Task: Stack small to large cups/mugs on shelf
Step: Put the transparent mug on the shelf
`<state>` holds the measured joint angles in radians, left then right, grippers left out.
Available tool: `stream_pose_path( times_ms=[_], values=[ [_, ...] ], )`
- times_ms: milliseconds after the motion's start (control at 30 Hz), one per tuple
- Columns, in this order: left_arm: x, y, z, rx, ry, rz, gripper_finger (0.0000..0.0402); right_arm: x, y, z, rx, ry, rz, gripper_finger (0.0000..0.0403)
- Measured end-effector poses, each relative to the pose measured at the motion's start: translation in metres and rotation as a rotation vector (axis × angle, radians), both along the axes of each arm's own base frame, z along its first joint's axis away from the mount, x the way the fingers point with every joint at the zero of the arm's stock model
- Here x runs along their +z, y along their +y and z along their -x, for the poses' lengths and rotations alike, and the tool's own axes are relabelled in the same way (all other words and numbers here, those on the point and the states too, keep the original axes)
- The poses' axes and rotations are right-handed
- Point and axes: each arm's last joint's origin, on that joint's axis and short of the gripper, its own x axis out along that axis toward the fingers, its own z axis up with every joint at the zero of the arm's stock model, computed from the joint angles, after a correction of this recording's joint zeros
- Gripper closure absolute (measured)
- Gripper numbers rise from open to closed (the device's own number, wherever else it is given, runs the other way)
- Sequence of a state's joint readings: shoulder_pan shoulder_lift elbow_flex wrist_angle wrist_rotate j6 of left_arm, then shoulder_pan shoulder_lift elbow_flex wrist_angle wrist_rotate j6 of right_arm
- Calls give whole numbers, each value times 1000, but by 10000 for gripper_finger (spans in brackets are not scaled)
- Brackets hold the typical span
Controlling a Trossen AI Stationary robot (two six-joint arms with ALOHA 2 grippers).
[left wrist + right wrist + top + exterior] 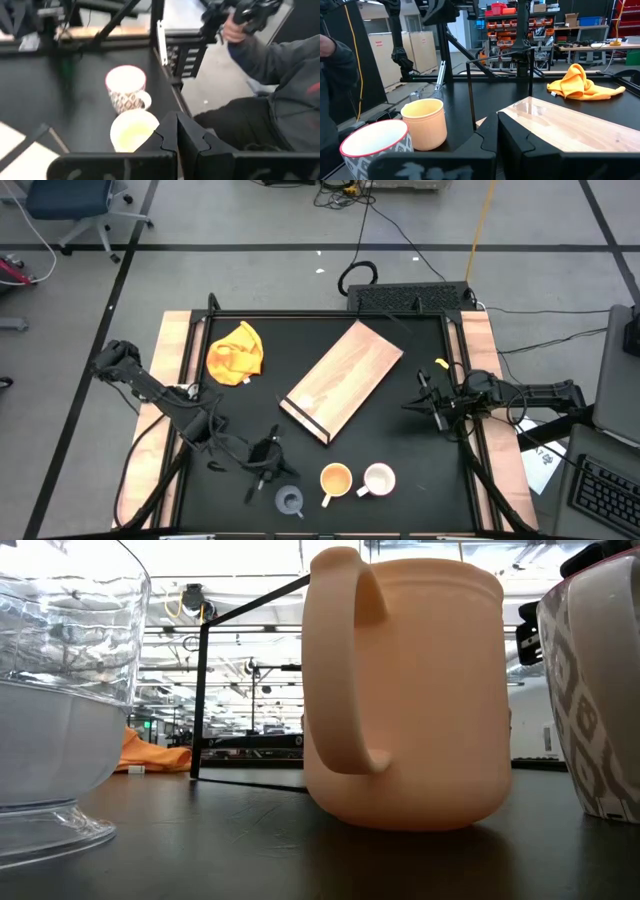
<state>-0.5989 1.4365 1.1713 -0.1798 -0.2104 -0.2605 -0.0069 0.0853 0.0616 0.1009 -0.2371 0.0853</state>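
- Right now the glass cup [289,500], yellow mug [335,480] and white mug [379,479] stand in a row at the table's near edge.
- The shelf [343,380] lies tilted mid-table, bare, a yellow cloth [236,353] off to its left.
- The left gripper [266,463], fingers pressed together, sits just beside the glass cup, holding nothing.
- The right gripper [424,402], also closed and empty, waits at the right edge.

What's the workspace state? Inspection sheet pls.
Surface: black tabletop, wooden side strips.
Job's things: glass cup, yellow mug and white mug in a row at the near edge; shelf lying flat, diagonal, mid-table, bare.
Clutter: yellow cloth at far left.
Hands: left hand shut beside the glass cup; right hand shut at right edge; both empty.
Cables: on the floor beyond the table.
Surroundings: seated person, office chair.
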Motion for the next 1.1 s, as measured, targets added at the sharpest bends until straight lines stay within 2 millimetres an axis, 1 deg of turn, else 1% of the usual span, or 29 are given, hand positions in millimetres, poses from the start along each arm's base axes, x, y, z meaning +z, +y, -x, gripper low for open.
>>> stream_pose_path(
  times_ms=[100,233,367,467,567,667,800,1100],
  values=[
    [-2,0,-1,16,93,-27,402,0,0,0,0,0,0,403],
    [1,-1,-4,51,161,-11,402,0,0,0,0,0,0,403],
    [-6,-3,-10,95,278,-25,401,0,0,0,0,1,0,403],
    [-8,-6,-17,109,376,-31,402,0,0,0,0,2,0,403],
    [-19,-11,-22,105,514,-84,401,0,0,0,0,5,0,403],
    [-25,-16,-28,107,593,-111,401,0,0,0,0,4,0,403],
    [-29,-19,-33,102,622,-118,401,0,0,0,0,4,0,403],
    [-27,-19,-32,116,627,-90,401,0,0,0,1,3,0,403]
  ],
)
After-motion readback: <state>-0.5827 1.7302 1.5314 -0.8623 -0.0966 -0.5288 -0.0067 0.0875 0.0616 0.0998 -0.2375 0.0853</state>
